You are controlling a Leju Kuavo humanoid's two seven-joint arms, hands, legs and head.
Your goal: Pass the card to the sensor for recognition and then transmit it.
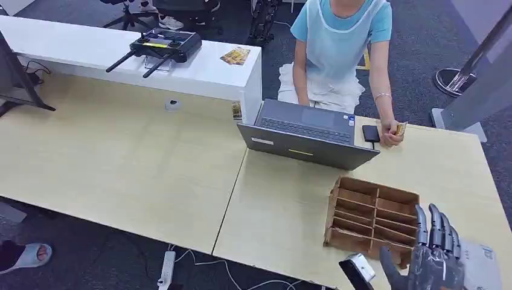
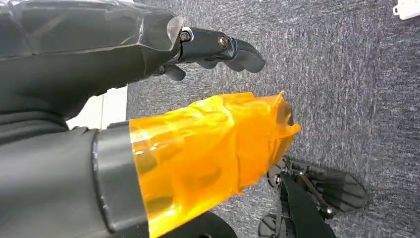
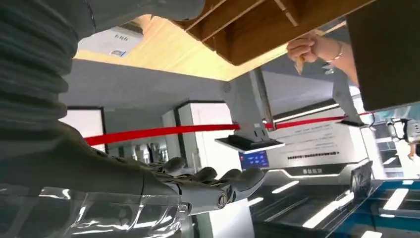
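Observation:
Across the table a person pinches a small yellow card [image 1: 400, 128] [image 3: 300, 59] in one hand, just right of the black sensor [image 1: 371, 133] lying beside the laptop [image 1: 308, 134]. My right hand [image 1: 436, 254] [image 3: 208, 187] is raised at the table's near right corner, next to the wooden divider box [image 1: 371, 220]; its fingers are straight and apart and it holds nothing. My left hand [image 2: 198, 89] hangs over the dark carpet, its orange-taped thumb [image 2: 213, 148] apart from the fingers [image 2: 220, 47], with nothing in it.
A second yellow card [image 1: 235, 56] and a black remote controller [image 1: 162, 45] lie on the white counter [image 1: 90, 54] at the back left. A monitor stand [image 1: 15, 84] sits at the far left. A power strip [image 1: 166, 270] lies on the floor.

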